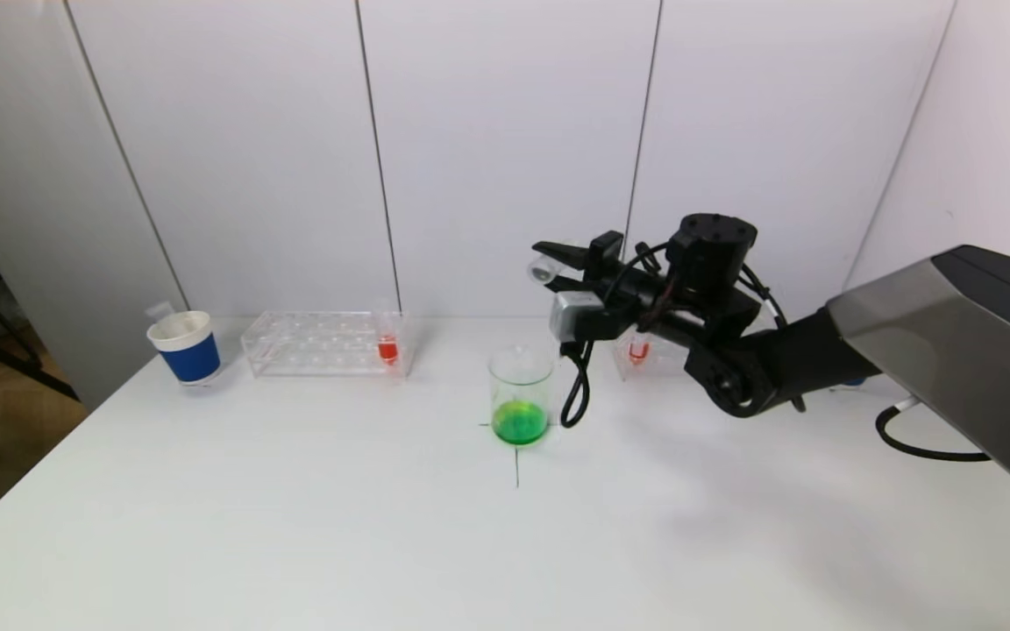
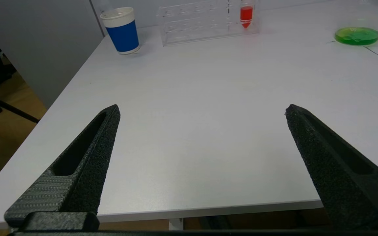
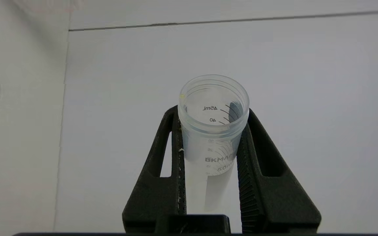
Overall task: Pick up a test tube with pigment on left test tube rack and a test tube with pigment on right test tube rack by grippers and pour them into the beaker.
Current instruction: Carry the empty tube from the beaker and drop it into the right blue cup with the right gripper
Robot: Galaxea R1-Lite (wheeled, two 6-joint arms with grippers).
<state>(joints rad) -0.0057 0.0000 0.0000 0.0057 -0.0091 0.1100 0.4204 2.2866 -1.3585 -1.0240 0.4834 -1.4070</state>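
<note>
The glass beaker [image 1: 521, 394] holds green liquid at the table's middle. My right gripper [image 1: 555, 268] hangs above it, slightly to its right, and is shut on a clear test tube [image 1: 543, 270] that lies about level with its open mouth pointing left. In the right wrist view the gripper [image 3: 212, 112] clamps the tube [image 3: 213, 131], which looks empty. The left rack [image 1: 321, 343] holds a tube of red pigment [image 1: 387, 349]. The right rack [image 1: 658, 358] holds another red tube [image 1: 638, 350], partly behind the arm. My left gripper [image 2: 202, 108] is open and empty over the table's front edge.
A blue and white paper cup [image 1: 185, 348] stands left of the left rack. It also shows in the left wrist view [image 2: 121, 31], along with the left rack [image 2: 202, 23] and the green liquid [image 2: 357, 35]. A black cable [image 1: 575, 394] hangs beside the beaker.
</note>
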